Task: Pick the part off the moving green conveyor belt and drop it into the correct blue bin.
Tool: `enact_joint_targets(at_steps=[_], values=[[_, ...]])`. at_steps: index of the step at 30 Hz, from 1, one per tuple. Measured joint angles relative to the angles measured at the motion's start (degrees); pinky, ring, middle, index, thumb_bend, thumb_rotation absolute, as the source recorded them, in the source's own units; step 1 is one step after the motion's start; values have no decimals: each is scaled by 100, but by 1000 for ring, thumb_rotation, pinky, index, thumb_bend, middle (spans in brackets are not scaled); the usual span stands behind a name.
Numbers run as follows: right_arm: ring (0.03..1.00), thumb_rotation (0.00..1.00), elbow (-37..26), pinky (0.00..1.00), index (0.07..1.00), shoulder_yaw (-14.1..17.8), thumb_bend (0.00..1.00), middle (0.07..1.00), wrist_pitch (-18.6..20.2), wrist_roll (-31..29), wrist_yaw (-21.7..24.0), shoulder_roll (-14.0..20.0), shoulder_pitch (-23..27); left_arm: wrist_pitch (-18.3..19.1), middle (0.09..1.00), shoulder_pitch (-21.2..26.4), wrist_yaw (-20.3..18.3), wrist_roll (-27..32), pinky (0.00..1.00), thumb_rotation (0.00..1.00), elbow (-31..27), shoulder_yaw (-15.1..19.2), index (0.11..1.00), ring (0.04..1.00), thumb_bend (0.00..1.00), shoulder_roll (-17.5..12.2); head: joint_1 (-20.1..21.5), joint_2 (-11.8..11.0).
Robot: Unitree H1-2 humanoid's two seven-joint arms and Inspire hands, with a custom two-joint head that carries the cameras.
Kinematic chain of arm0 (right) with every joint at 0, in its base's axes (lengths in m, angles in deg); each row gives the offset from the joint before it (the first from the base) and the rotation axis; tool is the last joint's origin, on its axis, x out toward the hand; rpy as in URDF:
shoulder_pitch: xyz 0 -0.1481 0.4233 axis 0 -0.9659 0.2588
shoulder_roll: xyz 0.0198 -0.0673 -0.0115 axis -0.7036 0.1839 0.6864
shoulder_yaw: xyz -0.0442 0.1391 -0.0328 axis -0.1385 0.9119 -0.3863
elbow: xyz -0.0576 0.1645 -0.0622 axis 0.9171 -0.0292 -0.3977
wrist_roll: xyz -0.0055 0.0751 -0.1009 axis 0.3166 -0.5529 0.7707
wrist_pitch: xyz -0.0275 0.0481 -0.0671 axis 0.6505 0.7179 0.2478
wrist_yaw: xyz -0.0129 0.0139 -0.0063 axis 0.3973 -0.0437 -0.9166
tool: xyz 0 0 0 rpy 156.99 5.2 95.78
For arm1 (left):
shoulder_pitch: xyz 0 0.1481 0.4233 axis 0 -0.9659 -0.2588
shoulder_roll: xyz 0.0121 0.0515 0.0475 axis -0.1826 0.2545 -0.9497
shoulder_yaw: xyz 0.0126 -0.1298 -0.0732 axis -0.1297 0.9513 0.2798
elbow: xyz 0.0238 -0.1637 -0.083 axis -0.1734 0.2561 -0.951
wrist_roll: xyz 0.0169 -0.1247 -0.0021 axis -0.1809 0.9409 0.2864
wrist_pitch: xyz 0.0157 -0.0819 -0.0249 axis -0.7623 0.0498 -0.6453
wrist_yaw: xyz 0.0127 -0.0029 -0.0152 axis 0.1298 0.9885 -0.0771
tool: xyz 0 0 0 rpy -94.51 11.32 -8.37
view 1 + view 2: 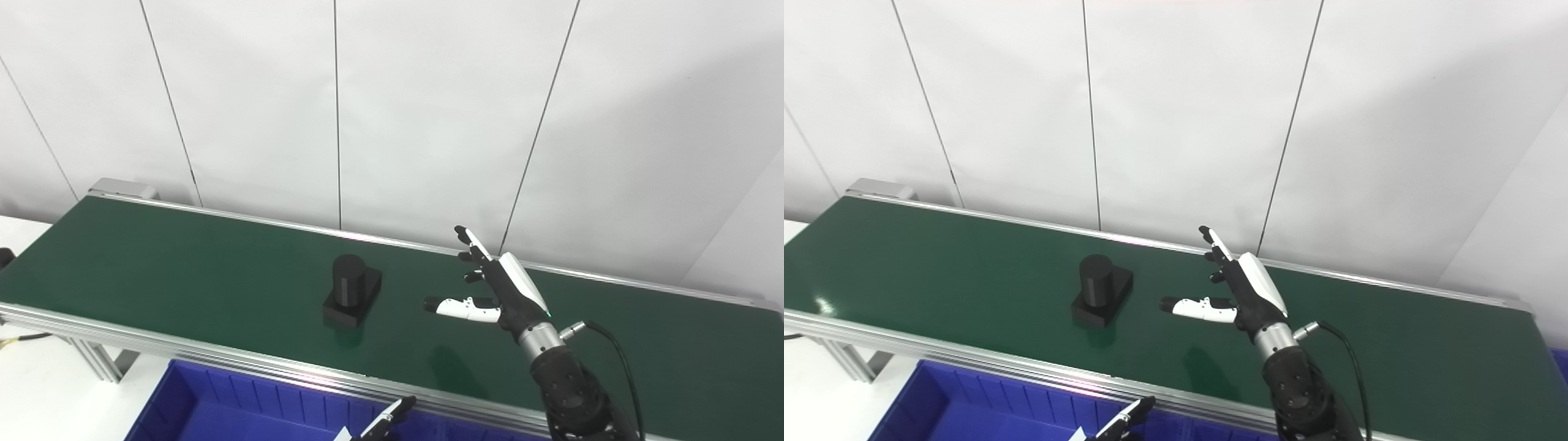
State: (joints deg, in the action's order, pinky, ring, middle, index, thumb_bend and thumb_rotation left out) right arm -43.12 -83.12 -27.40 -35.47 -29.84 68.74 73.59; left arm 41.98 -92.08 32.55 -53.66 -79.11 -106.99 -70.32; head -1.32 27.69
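Note:
A black part (352,290), a short cylinder standing on a square base, sits upright on the green conveyor belt (153,263) near the middle. My right hand (496,288) hovers over the belt just right of the part, open, fingers spread and thumb pointing at the part, a small gap between them. Only a fingertip of my left hand (389,419) shows at the bottom edge, above the blue bin (245,404); its state is hidden.
The belt has aluminium side rails (184,352) and runs left to right in front of a white panelled wall. A white table surface lies at the left, with a cable (18,340). A sliver of another blue bin (1559,358) shows at the far right.

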Motion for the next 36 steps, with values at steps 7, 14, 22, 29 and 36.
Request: enact_joint_targets(at_steps=[7,14,22,29,36], values=[[833,563,470,672,994,-232,995,965,15,230,-76,-99,279,3,972,-7,-46,3,898,775,-12,-12,958,962,915,-2,35,18],[870,552,847,740,981,-408,1000,950,25,482,-191,-247,571,17,979,-23,-72,-28,891,787,-103,-52,969,961,918,-14,53,53],[905,555,1412,818,989,-570,1000,976,76,621,-244,-472,826,47,992,-81,-72,-154,907,799,-240,-104,984,973,927,-16,62,79],[916,549,1938,863,984,-676,1000,975,92,688,-352,-576,1055,57,993,-89,-76,-166,897,795,-289,-165,986,975,925,-15,18,114],[929,538,2371,900,991,-782,1000,977,91,697,-411,-630,1223,64,989,-125,-76,-261,866,800,-341,-220,984,959,929,-10,-17,149]])
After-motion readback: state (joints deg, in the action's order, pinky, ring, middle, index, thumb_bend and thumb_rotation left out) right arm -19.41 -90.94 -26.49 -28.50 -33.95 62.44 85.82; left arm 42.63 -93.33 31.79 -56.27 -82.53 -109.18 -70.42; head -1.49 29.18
